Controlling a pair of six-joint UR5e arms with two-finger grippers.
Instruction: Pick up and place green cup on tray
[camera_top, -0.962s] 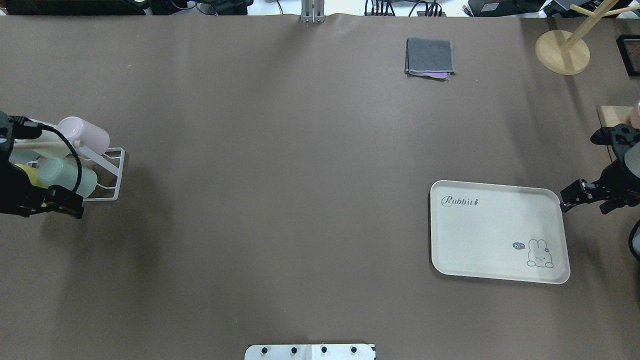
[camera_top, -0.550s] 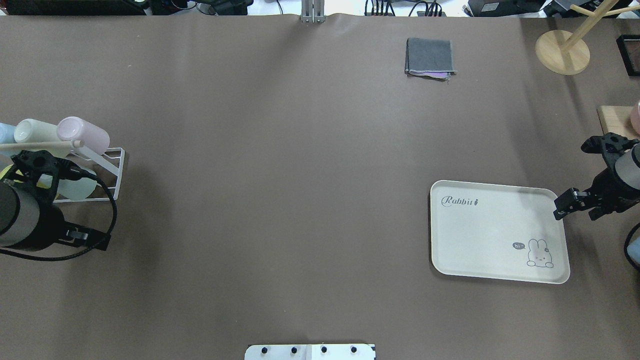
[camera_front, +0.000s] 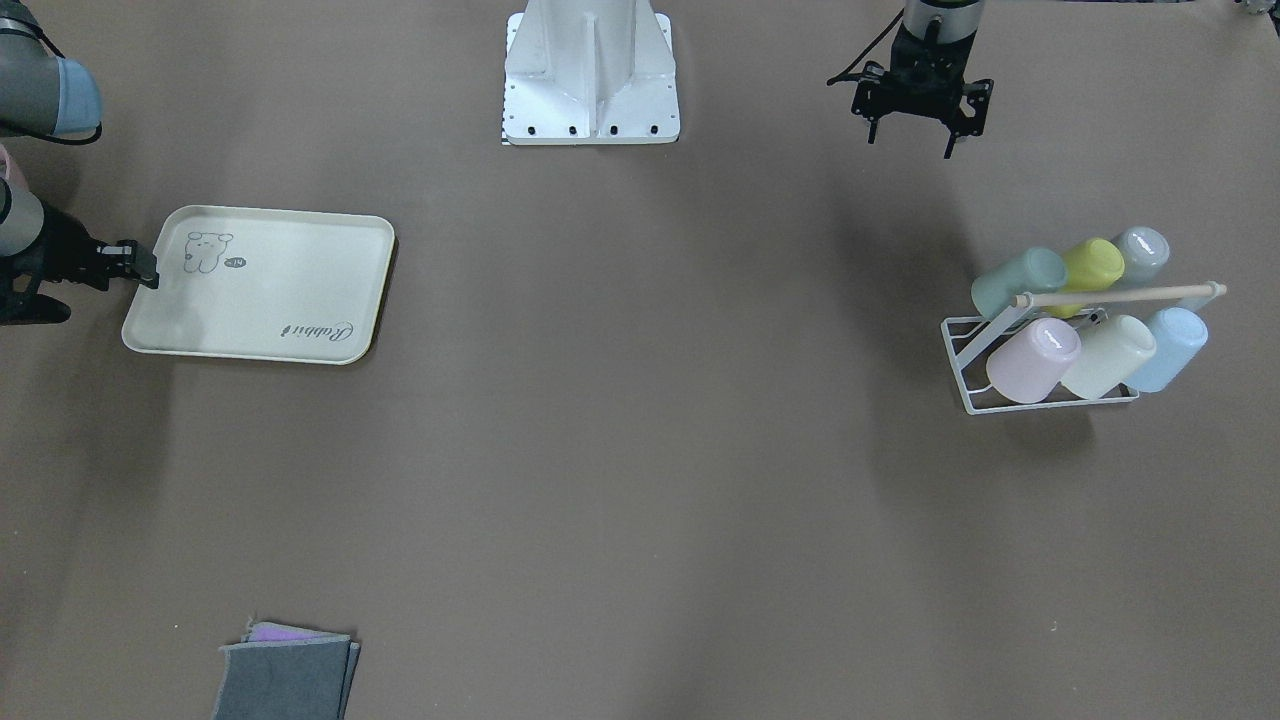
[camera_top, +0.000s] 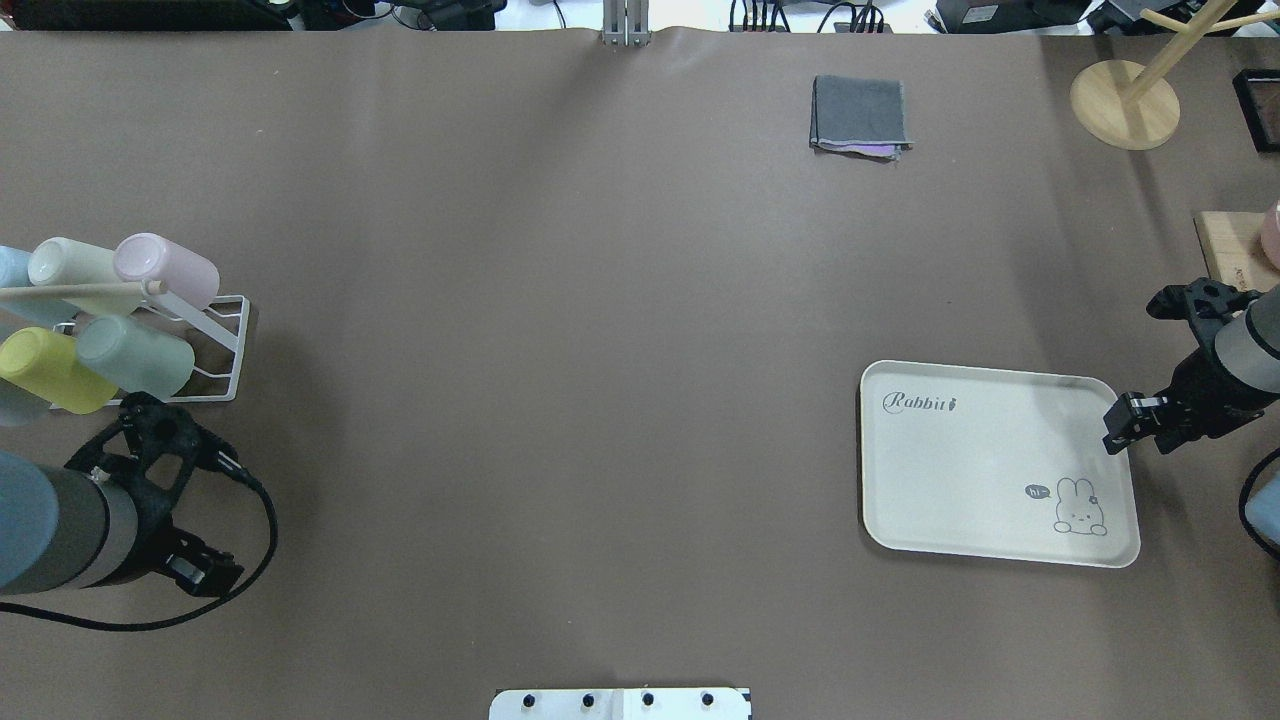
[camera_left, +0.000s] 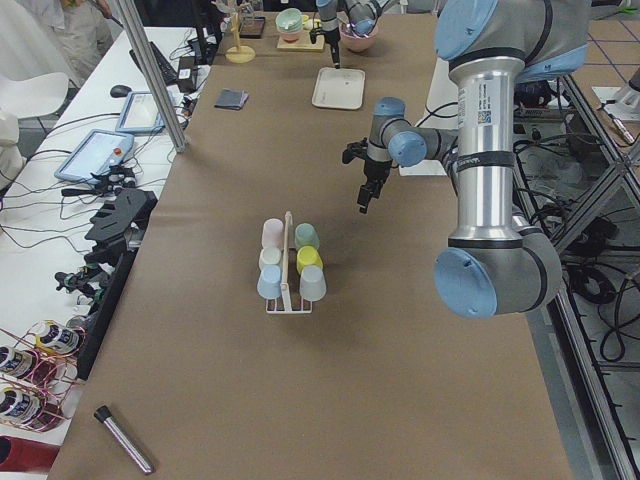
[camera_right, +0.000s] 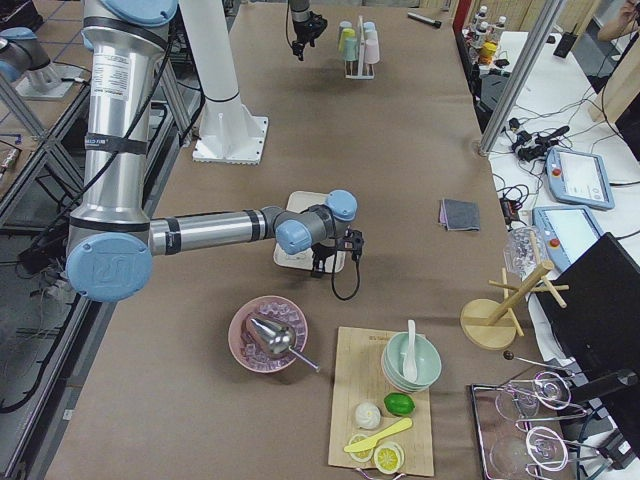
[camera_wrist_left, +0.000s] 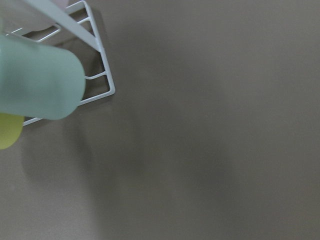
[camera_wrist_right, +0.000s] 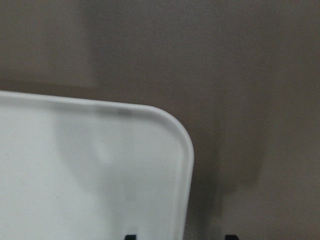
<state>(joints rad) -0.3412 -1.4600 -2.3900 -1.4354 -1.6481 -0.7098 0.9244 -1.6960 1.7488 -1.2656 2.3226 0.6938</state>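
The green cup lies tilted on a white wire rack at the table's left end, next to a yellow-green cup. My left gripper hangs open and empty, on the robot's side of the rack. The cream tray lies flat at the right. My right gripper is closing at the tray's right rim. In the right wrist view one fingertip sits over the tray and the other outside it.
The rack also holds pink, cream and blue cups under a wooden bar. A folded grey cloth and a wooden stand sit at the far side. A wooden board is at the right edge.
My left arm has drawn back from the rack toward the robot's side, uncovering the green and yellow-green cups. My right gripper has shifted down along the tray's right rim.
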